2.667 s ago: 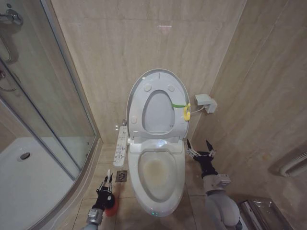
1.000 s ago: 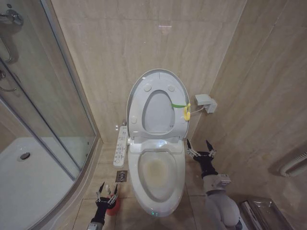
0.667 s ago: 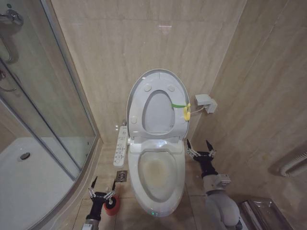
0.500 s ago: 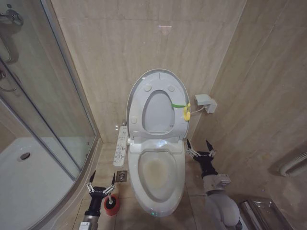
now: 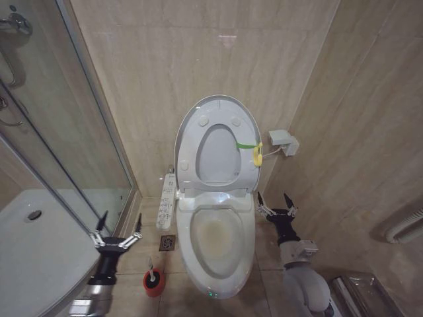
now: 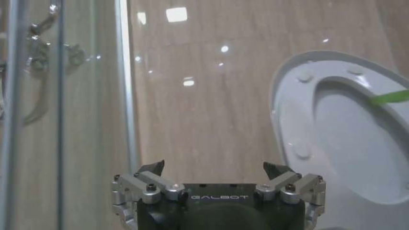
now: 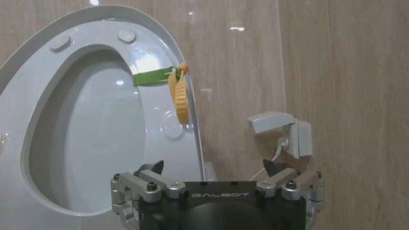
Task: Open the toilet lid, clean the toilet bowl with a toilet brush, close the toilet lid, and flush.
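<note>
Lid [image 5: 218, 142] up, stained bowl [image 5: 217, 241] exposed. Left tool [image 5: 117, 231] spread wide, empty, at ten o'clock of the brush [image 5: 153, 277]; right tool [image 5: 277, 203] wide, arm cut off below.

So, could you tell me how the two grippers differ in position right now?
The left gripper hangs over the floor by the shower glass, above the brush in its red cup; the right gripper sits beside the bowl, below the raised lid. The two are spread equally wide. Both are open, holding nothing.
</note>
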